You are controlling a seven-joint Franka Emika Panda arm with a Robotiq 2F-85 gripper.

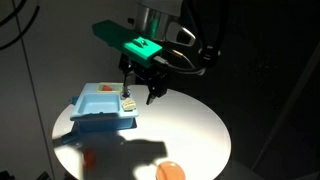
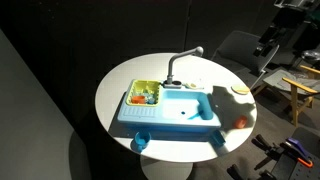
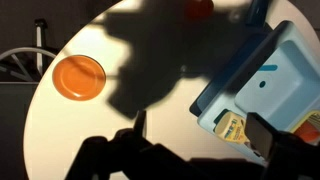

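Gripper [image 1: 140,92] hangs above the table, beside the sink [image 1: 100,112], not touching it. Jaws spread wide and nothing between them: claw released. Wrist view confirms this: the gripper [image 3: 200,135] has both dark fingers [image 3: 138,125] well apart at the bottom edge, with bare table and the sink [image 3: 270,75] corner in the gap. The sink is a blue toy unit standing flat on the round white table [image 1: 190,130], towards one side of it. In an exterior view the sink [image 2: 180,110] shows one open basin and, beside it, a yellow-green tray [image 2: 145,93] with small coloured pieces in it, too small to identify. Grey faucet [image 2: 180,62] stands upright at the back rim. A pale yellow item [image 3: 230,126] lies at the sink end nearest the gripper; cannot tell what it is. Orange plate [image 3: 78,76] lies flat on the table, well apart from the sink. Blue cup [image 2: 141,141] sits at the front edge of the sink. Heavy arm shadow falls across the table.
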